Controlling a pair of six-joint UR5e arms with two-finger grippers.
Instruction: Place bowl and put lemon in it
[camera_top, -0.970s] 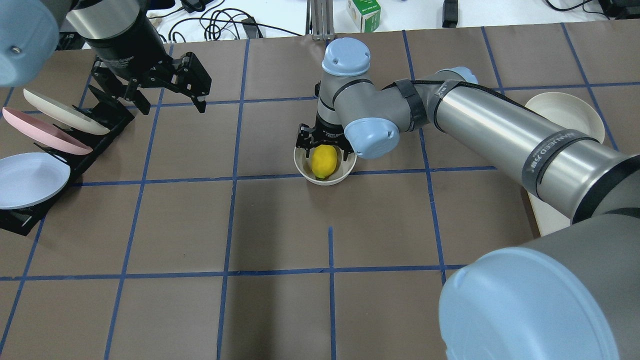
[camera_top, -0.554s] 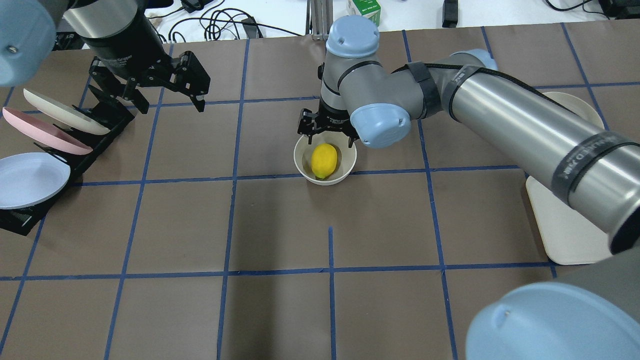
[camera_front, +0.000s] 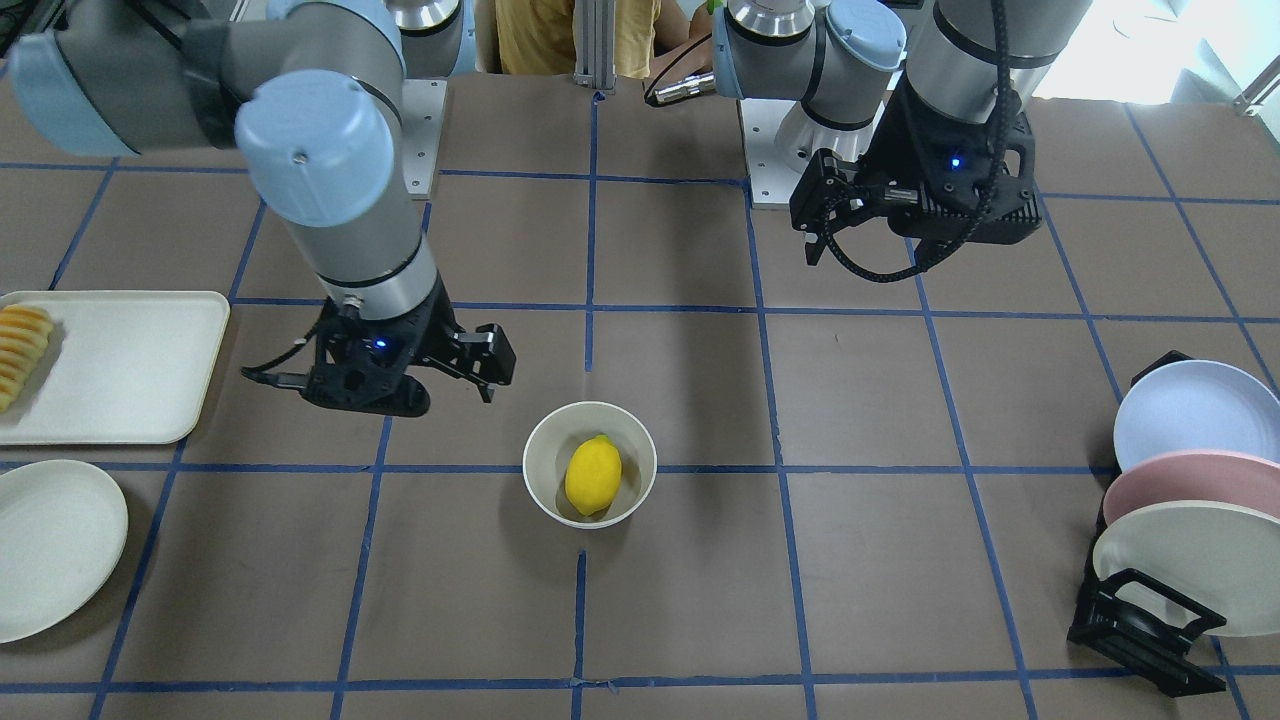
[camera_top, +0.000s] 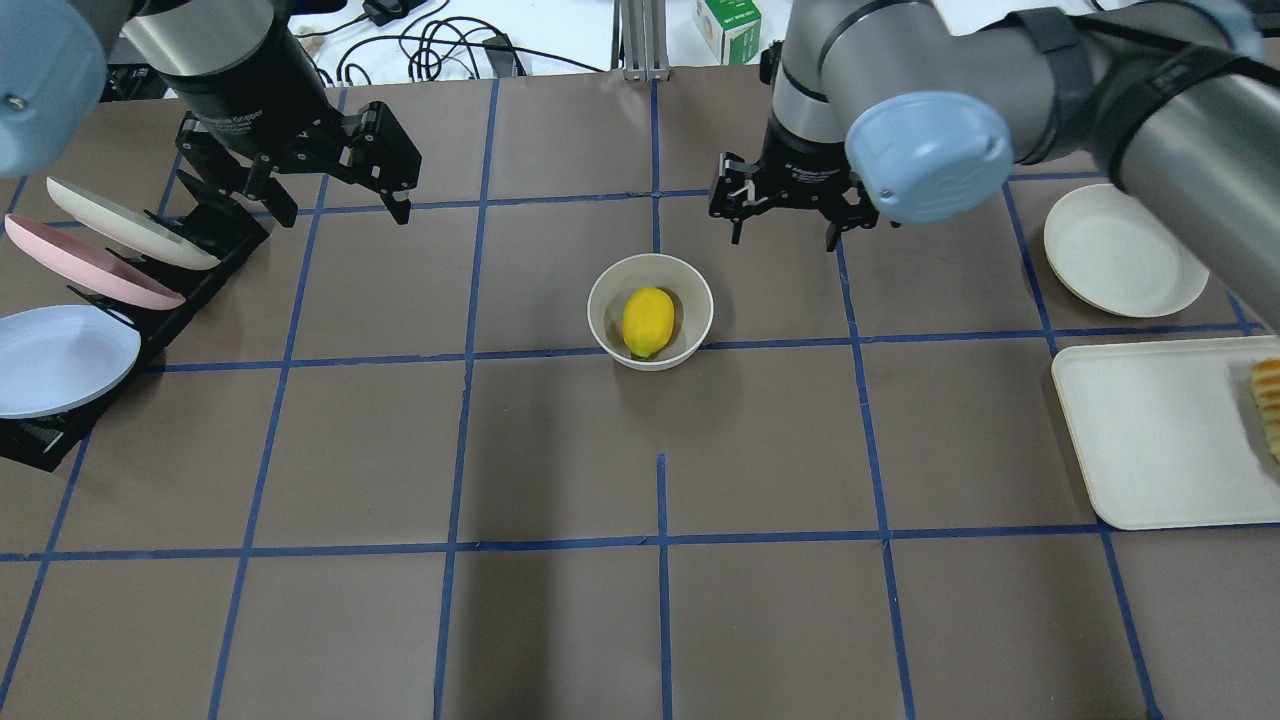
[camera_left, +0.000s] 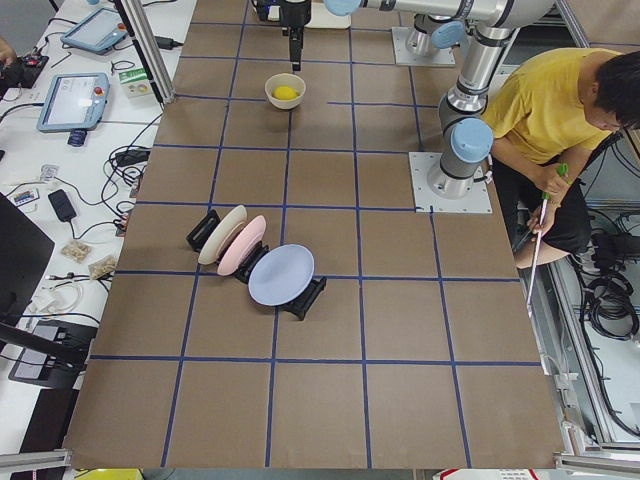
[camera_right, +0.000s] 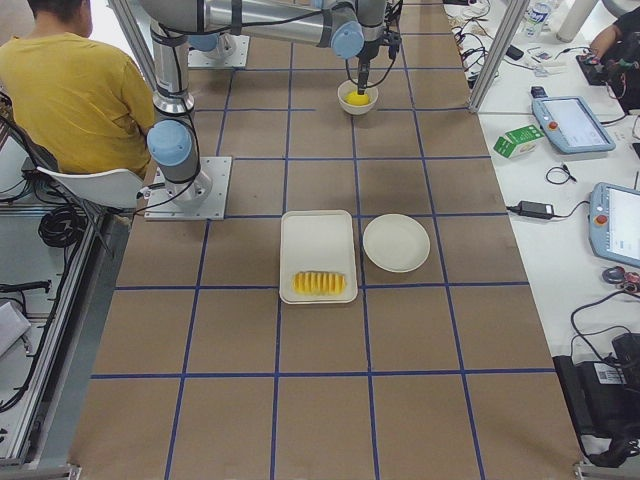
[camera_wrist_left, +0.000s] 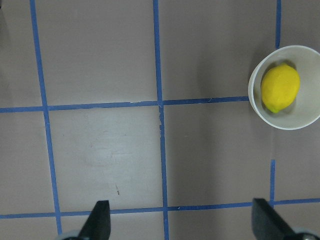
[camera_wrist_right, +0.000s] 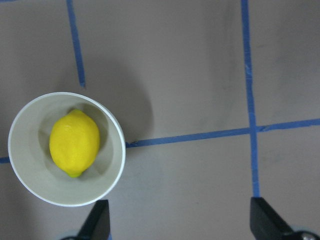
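Note:
The off-white bowl (camera_top: 603, 300) stands upright near the table's middle, with the yellow lemon (camera_top: 648, 321) lying inside it. Both also show in the front view, the bowl (camera_front: 545, 460) and the lemon (camera_front: 593, 476). My right gripper (camera_top: 783, 238) is open and empty, raised above the table behind and to the right of the bowl. Its wrist view shows the bowl (camera_wrist_right: 25, 150) and the lemon (camera_wrist_right: 75, 142) at lower left. My left gripper (camera_top: 345, 215) is open and empty, hovering by the plate rack. Its wrist view shows the bowl (camera_wrist_left: 255, 100) at the right edge.
A black rack (camera_top: 190, 290) with three upright plates stands at the left edge. A flat cream plate (camera_top: 1120, 250) and a cream tray (camera_top: 1150, 430) with sliced yellow-orange food (camera_top: 1268, 400) lie at the right. A seated person (camera_left: 560, 110) is behind the robot.
My right gripper has risen off the lemon and moved back and to the right, away from the bowl. The lemon stays in the bowl. The left arm has not moved.

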